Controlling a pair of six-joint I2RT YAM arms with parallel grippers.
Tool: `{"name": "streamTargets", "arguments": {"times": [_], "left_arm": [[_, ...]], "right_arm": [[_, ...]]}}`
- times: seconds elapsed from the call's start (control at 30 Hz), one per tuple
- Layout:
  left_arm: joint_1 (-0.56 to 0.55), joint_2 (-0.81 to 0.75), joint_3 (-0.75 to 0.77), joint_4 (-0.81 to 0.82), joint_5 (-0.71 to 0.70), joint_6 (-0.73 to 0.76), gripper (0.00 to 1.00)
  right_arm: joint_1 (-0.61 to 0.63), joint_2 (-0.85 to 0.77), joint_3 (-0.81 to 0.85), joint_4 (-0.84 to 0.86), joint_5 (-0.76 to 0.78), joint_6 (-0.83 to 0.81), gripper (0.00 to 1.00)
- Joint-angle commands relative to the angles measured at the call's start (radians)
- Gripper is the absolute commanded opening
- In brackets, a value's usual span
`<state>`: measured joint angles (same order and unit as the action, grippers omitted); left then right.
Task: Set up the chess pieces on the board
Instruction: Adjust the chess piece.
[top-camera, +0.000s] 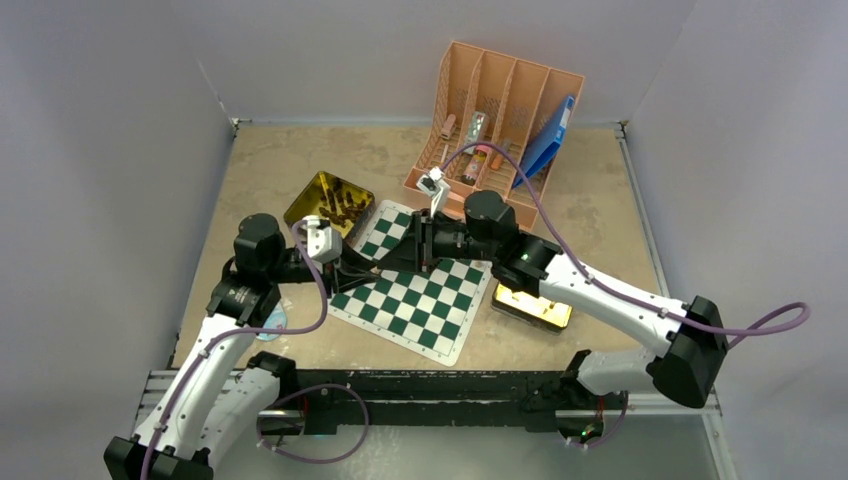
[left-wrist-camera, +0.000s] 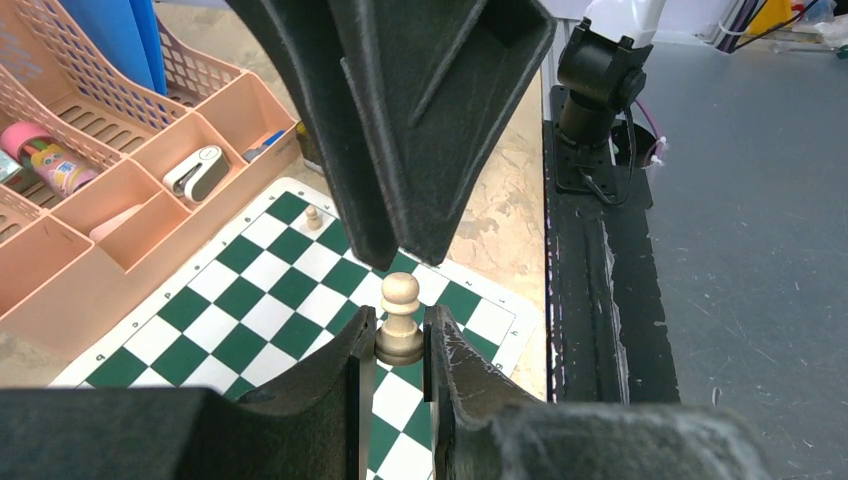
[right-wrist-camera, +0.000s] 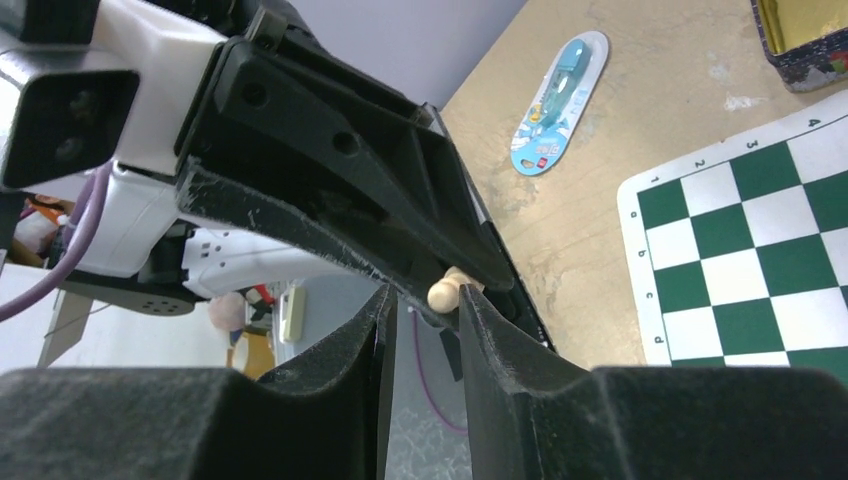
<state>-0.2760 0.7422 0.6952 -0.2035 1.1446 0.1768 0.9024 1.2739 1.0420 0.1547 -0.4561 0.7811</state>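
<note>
Tins sit at two sides of the board (top-camera: 420, 305). A gold tin (top-camera: 305, 193) just beyond its far left corner holds a heap of dark pieces (top-camera: 345, 207). A second tin (top-camera: 532, 305) lies just beside its right edge, its inside lost in glare. A pink organizer (top-camera: 455, 70) stands at the back of the table (top-camera: 600, 200), close behind the board. A blue folder (top-camera: 548, 140) leans in its right tall slot. A low front bay holds a small white gadget (left-wrist-camera: 195, 172), and a pink-capped tube lies in a tall slot behind.

The board is a thin flat mat of dark green and white checks with a white border, turned at an angle to the table's edge. One pale pawn (left-wrist-camera: 313, 215) stands upright on it near the organizer side.

A held pawn (left-wrist-camera: 400, 295), pale with a round head and a flared base, is held roughly level above the board. The left tool (left-wrist-camera: 400, 328) is clamped on its base, one finger on each side. The right tool (right-wrist-camera: 425, 300) meets it from the opposite side with its fingers narrowly apart and their tips at the pawn's head. Whether they touch the head cannot be told. A blue card (right-wrist-camera: 555, 105) lies on the table to the left of the board.
</note>
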Motion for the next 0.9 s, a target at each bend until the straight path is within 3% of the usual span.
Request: {"name": "streamTargets", "arguments": {"times": [0.0, 0.37, 0.53, 0.77, 0.87], "left_arm": [[0.000, 0.001, -0.006, 0.033, 0.010, 0.022, 0.00], [0.000, 0.011, -0.010, 0.029, -0.001, 0.026, 0.00], [0.000, 0.013, -0.010, 0.021, -0.022, 0.023, 0.00], [0.000, -0.008, -0.004, -0.011, -0.086, -0.052, 0.58], [0.000, -0.043, -0.018, -0.018, -0.114, -0.086, 0.63]], "right_arm": [[0.018, 0.034, 0.080, -0.038, 0.043, -0.030, 0.31], [0.045, 0.086, 0.119, -0.100, 0.075, -0.071, 0.25], [0.046, 0.089, 0.121, -0.120, 0.089, -0.096, 0.03], [0.047, 0.018, 0.089, -0.235, 0.279, -0.161, 0.04], [0.046, -0.011, 0.067, -0.299, 0.435, -0.189, 0.06]]}}
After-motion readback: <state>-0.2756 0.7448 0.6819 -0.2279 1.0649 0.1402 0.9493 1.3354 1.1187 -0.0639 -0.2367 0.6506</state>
